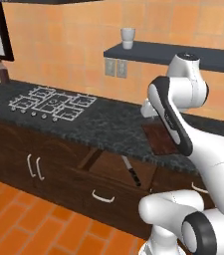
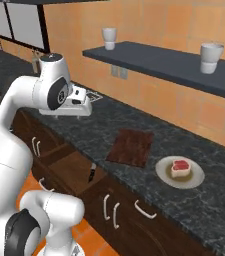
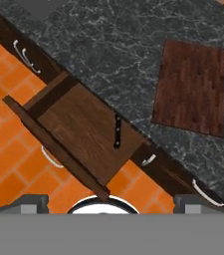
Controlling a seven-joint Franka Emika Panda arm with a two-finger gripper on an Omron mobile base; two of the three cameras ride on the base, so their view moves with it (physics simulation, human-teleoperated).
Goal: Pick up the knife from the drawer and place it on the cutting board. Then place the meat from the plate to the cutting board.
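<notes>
Along the left, the drawer [image 2: 71, 172] stands pulled open under the dark stone surface [image 2: 149, 125], and the knife [image 2: 91, 172] lies inside it near the right side, untouched. Next comes the cutting board [image 2: 130, 146], bare. Further right, the meat [image 2: 180, 168] sits on the plate [image 2: 196, 181]. So I judge nothing is moved yet: both the knife and the meat are left to do. The claw [image 3: 103, 201] hangs well above the drawer, fingers spread wide, holding nothing.
</notes>
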